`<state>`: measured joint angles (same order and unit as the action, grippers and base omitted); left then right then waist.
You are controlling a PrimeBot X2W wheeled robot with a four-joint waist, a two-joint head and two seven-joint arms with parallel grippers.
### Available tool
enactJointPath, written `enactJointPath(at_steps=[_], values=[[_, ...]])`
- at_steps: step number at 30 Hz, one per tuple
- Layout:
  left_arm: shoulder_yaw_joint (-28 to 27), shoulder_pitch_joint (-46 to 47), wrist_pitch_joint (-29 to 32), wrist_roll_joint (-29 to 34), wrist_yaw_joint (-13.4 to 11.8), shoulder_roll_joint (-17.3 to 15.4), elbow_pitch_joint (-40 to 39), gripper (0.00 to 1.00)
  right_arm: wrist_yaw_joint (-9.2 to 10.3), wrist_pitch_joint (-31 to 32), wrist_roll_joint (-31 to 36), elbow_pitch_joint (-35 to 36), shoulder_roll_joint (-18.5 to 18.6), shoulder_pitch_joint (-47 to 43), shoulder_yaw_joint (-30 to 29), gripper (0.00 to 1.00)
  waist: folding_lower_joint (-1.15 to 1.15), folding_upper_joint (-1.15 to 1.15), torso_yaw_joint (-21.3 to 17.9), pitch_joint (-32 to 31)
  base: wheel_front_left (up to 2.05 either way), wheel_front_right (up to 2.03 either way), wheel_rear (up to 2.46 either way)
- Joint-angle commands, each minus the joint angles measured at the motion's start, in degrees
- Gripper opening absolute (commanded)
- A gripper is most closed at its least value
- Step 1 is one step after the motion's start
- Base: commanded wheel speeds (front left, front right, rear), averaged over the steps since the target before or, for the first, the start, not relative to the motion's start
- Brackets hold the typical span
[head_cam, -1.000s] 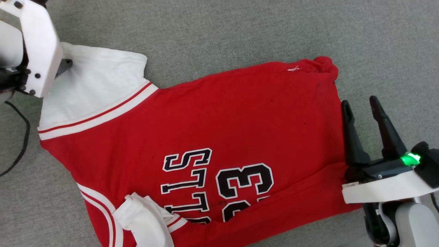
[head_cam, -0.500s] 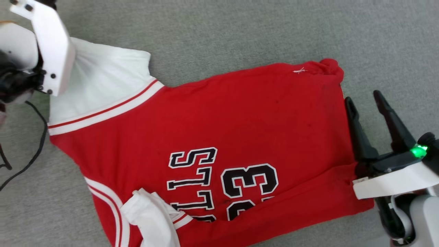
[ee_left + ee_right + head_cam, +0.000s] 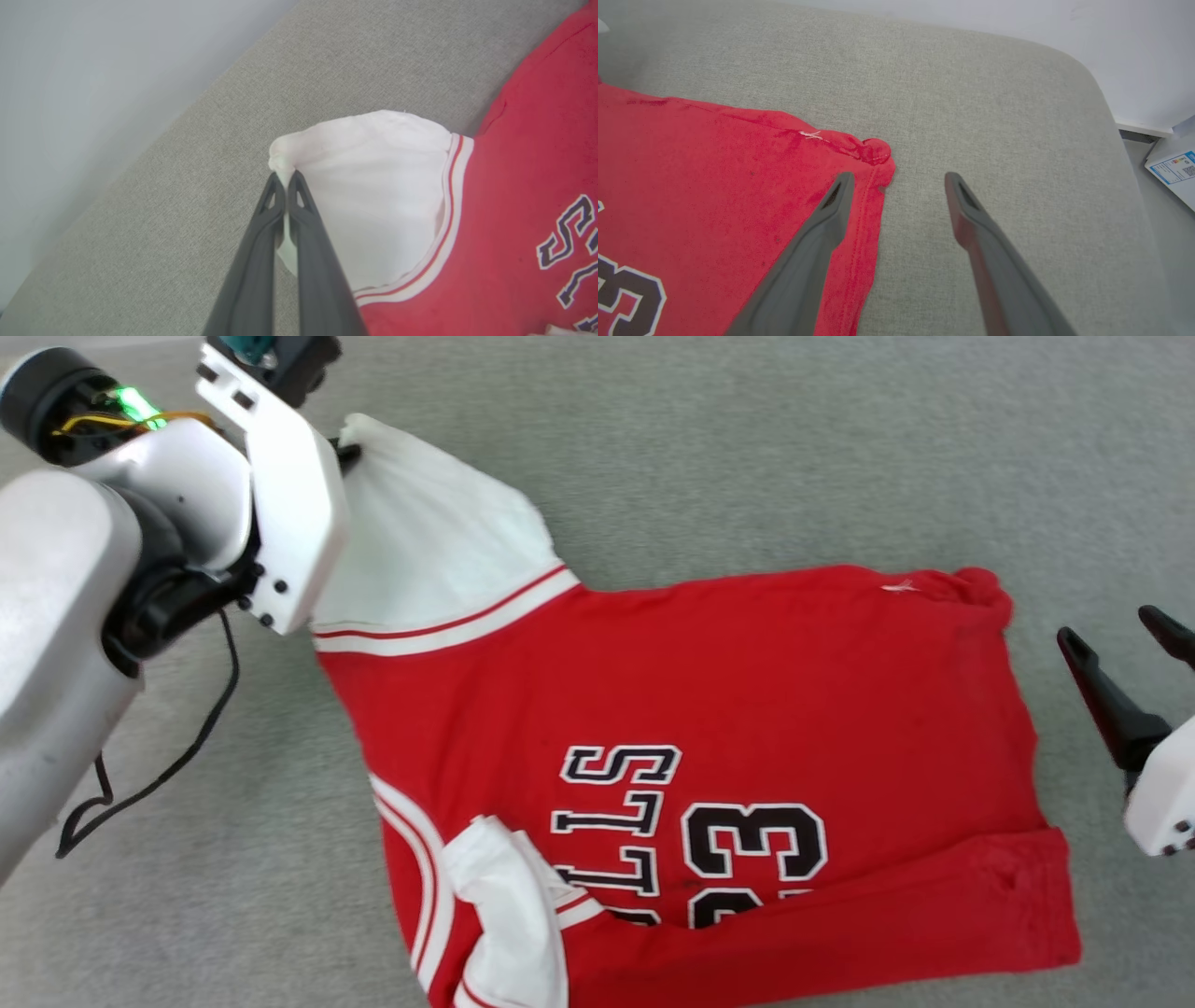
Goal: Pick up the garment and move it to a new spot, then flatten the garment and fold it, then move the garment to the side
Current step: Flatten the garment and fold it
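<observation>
**Garment spread on a grey upholstered surface, pinched at one sleeve**
The red garment lay mostly flat, its lettering and 23 toward the near side and its hem to the right. The left end effector was clenched on the far-left corner of the white sleeve, bunching the cloth at its tips. The right end effector stood released near the hem's far-right corner, grasping nothing.

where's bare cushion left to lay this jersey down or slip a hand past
Widest bare stretch: the grey cushion beyond the garment, right of its white sleeve. Another lies lower left, between the black cable and the striped trim. Crowded: the sleeve corner, pinched by the left gripper, and the hem strip beside the open right gripper.
</observation>
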<state>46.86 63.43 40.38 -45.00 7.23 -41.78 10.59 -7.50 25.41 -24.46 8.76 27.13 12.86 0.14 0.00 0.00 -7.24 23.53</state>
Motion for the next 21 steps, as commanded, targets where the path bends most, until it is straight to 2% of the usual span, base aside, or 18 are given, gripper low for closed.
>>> enactJointPath(at_steps=[1,3,10,16,21], values=[[0.27,-1.22,-0.41,0.32,0.06,-0.13,-1.5,0.0,0.03,3.43,-0.5,0.08,2.05,1.4,0.43,1.0,0.0,0.0,2.59,-1.22,0.0,0.0,0.0],[0.45,-1.41,-0.7,0.41,0.08,-0.55,-4.59,0.0,0.03,9.12,-1.11,-0.4,4.55,3.56,0.71,1.0,0.0,0.0,3.94,-0.88,0.0,0.0,0.0],[0.91,-4.32,-1.03,0.21,-1.26,-2.42,-14.9,0.0,0.03,26.76,-3.2,-4.59,9.52,11.08,4.71,1.0,0.0,0.0,7.98,0.66,0.0,0.0,0.0],[1.38,-5.88,-1.62,0.91,-2.44,-2.84,-21.71,0.0,0.03,31.76,-1.56,-9.81,11.76,15.93,9.09,1.0,0.0,0.0,10.7,2.66,0.0,0.0,0.0],[1.9,-6.7,-1.45,1.38,-2.81,-3.29,-24.92,0.0,0.03,33.29,-1.16,-14.13,10.57,17.58,10.65,1.0,0.0,0.0,11.9,3.92,0.0,0.0,0.0]])
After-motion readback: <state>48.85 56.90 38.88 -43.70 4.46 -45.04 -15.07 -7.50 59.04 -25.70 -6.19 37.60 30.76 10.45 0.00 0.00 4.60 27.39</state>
